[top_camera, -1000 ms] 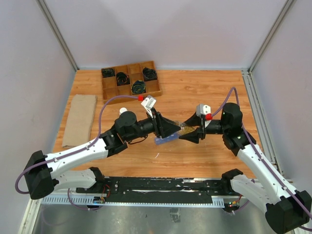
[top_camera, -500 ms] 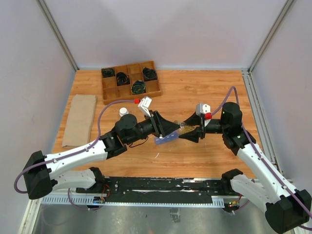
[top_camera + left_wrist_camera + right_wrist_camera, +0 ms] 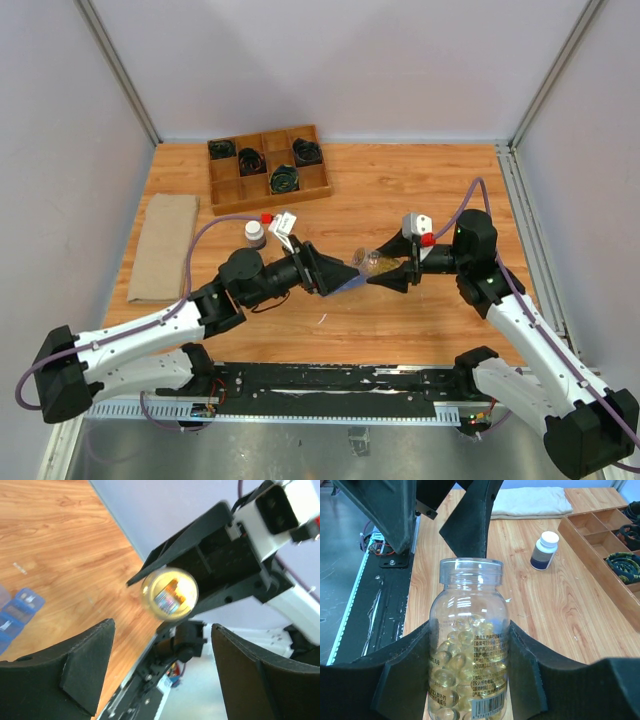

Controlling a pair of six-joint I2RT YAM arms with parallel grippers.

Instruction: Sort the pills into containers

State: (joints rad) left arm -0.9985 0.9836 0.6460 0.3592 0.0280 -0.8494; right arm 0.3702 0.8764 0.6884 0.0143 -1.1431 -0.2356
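The pills (image 3: 451,666) are yellowish softgels in a clear vial (image 3: 469,630) with no cap on its mouth. My right gripper (image 3: 469,645) is shut on the vial's body and holds it above the table (image 3: 430,180). In the top view the vial (image 3: 372,262) points left from the right gripper (image 3: 386,268) toward my left gripper (image 3: 352,273). The left gripper (image 3: 162,645) is open with nothing between its jaws, and the vial's mouth (image 3: 169,593) faces it a little way off. A blue strip of containers (image 3: 347,286) lies under both grippers, mostly hidden; its end (image 3: 17,611) shows in the left wrist view.
A dark bottle with a white cap (image 3: 255,234) stands behind the left arm. A wooden grid tray (image 3: 268,168) with black coils sits at the back. A folded tan cloth (image 3: 163,247) lies at the left edge.
My left gripper has opened and drawn back to the left from the vial's mouth. The right gripper and vial have stayed put.
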